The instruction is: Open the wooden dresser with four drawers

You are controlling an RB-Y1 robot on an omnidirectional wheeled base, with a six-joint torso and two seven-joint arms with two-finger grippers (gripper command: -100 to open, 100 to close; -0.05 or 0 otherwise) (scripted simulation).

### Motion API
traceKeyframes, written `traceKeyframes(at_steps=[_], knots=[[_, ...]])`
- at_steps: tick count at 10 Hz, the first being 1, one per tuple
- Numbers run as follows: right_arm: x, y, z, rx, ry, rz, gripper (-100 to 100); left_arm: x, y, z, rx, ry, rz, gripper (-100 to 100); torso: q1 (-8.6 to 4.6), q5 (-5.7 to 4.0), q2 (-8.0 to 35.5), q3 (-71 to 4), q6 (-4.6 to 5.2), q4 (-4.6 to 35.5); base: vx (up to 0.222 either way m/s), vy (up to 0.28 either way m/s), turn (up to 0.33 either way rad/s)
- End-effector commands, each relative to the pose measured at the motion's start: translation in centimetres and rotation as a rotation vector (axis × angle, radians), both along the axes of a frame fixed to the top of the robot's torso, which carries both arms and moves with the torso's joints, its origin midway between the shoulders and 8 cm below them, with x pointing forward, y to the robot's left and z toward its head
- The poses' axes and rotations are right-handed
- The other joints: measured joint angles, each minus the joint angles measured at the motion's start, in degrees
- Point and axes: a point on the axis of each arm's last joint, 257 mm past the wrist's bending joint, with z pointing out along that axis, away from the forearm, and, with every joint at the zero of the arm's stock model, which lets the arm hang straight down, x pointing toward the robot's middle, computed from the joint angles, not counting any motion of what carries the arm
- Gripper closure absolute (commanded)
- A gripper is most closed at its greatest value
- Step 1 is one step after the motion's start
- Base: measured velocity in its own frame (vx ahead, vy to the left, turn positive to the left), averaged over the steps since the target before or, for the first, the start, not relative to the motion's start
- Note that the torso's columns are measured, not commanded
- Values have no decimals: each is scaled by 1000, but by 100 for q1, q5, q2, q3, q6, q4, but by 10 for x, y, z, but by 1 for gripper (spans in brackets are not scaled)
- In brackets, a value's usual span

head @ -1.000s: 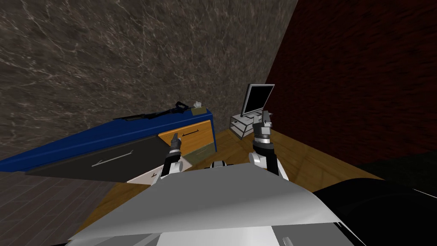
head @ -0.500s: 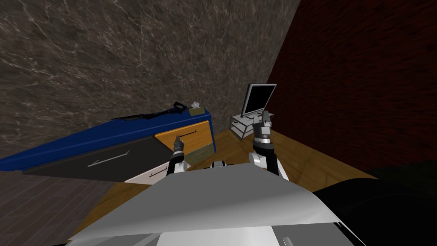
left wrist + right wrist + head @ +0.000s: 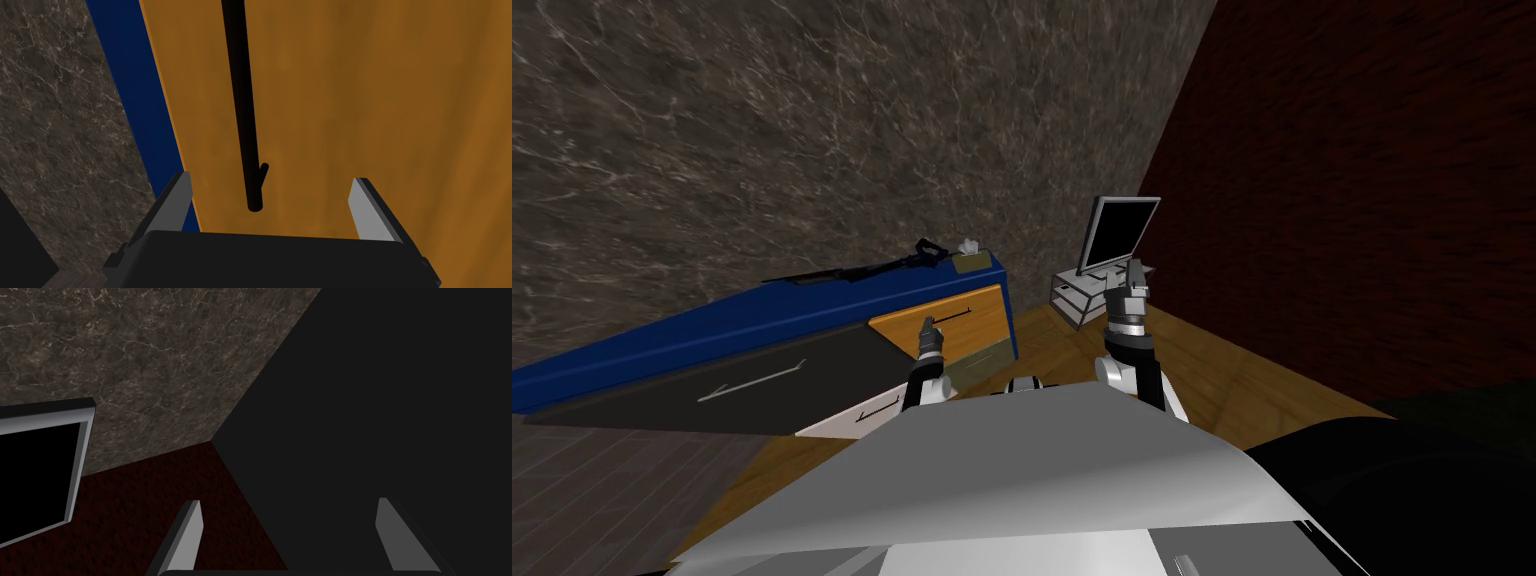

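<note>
Left wrist view: drawer handle [image 3: 241,100] within spread left gripper [image 3: 270,178]; not touching

The dresser [image 3: 762,310] stands along the wall [image 3: 812,130] on your left, a small box [image 3: 972,261] at its top's right end; right of it, a monitor [image 3: 1117,232] sits on a stand [image 3: 1074,293].

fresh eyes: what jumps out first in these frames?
The orange drawer front and its black bar handle, whose end appears between the open fingers of the left end effector. In the head view, the blue-topped dresser runs along the marbled wall. A monitor stands in the corner, with the right end effector upright in front of it.
</note>
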Motion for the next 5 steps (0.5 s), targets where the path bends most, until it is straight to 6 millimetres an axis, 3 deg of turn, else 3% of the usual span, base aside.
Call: traceKeyframes(at_steps=[1,2,3,4,5], knots=[[0,0,0,0,0,0,0,0,-1,-5,-2,3,-2,100,-7,-2,33,21,0,10,-22,-2,9],[0,0,0,0,0,0,0,21,-25,5,-14,-43,-54,100,17,28,-2,10,2,-27,-52,-29,349],[0,0,0,0,0,0,0,30,-30,4,-22,-45,-64,100,22,12,-11,-5,-16,-13,-58,-47,263],[0,0,0,0,0,0,0,32,-30,-6,-29,-26,-64,100,15,4,-8,-3,-10,-4,-25,-15,55],[0,0,0,0,0,0,0,50,-55,5,-39,-63,-116,100,15,15,-21,-8,8,-19,-55,-17,328]])
